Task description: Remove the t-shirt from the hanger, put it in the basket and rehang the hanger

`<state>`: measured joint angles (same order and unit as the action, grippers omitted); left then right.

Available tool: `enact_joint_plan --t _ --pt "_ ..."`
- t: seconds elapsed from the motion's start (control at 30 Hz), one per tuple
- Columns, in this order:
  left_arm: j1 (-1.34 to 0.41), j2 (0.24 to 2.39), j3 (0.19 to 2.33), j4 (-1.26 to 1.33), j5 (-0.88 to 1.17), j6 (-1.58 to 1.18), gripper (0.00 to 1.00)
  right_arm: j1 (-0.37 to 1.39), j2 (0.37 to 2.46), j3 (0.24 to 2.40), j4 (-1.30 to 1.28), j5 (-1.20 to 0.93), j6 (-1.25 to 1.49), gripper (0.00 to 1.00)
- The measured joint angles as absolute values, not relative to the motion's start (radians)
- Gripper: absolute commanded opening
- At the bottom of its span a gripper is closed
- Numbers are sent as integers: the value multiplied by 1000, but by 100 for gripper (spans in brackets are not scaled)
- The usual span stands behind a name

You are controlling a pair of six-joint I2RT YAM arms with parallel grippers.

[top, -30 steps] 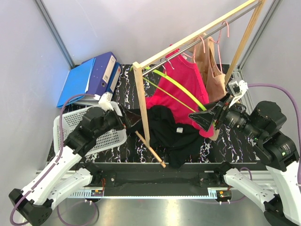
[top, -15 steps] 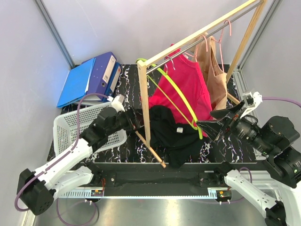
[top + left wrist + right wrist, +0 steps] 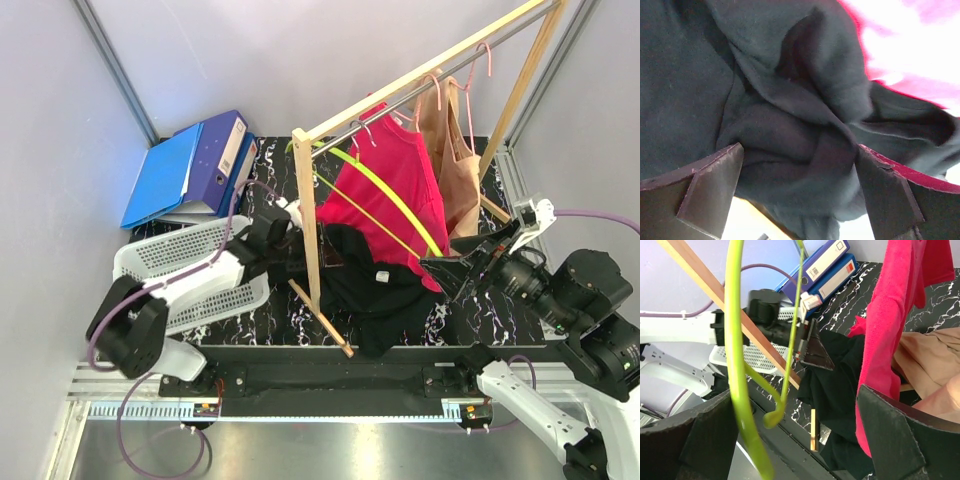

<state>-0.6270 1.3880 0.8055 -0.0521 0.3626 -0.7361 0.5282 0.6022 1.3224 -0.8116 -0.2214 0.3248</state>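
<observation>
Bright, even light; close on the black t-shirt (image 3: 765,100) the left wrist view blurs, glare top right.

White arm shells (image 3: 200,285), black joint housings (image 3: 590,290), purple cables (image 3: 600,215) at the wrists, dark wedge-shaped claw fingers (image 3: 700,195)

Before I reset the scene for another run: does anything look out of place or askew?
Yes. The green hanger slants bare and steeply across the rack, and the black t-shirt lies crumpled on the table beneath.

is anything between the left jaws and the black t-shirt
Nothing visible. The left gripper is open right against the black t-shirt, a fold of its cloth bulging between the jaws.
</observation>
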Motion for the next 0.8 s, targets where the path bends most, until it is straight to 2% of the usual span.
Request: enact_joint_plan --t 0.13,0.23,0.27,0.37,0.4,0.43,0.67,0.8 --pt "-628 1478 823 -58 370 -692 91 528 602 1330 -813 -219 316 100" --pt "-628 1523 825 -49 372 -680 66 528 601 1331 -813 -219 313 100" --pt "-628 1534 823 -39 373 -681 45 528 601 1331 -814 -217 313 100" --pt "-627 1544 807 14 374 -693 25 528 596 1327 -814 -202 313 100" --pt "-627 1541 796 39 373 -698 9 528 593 1326 -814 -200 313 100" --pt "-626 1536 782 59 373 -707 0 528 590 1324 -813 -199 313 100" --pt "-574 1343 711 54 352 -734 0 528 585 1316 -814 -194 313 100" --pt "-522 1121 725 -49 286 -731 0 528 585 1316 -815 -183 312 100"
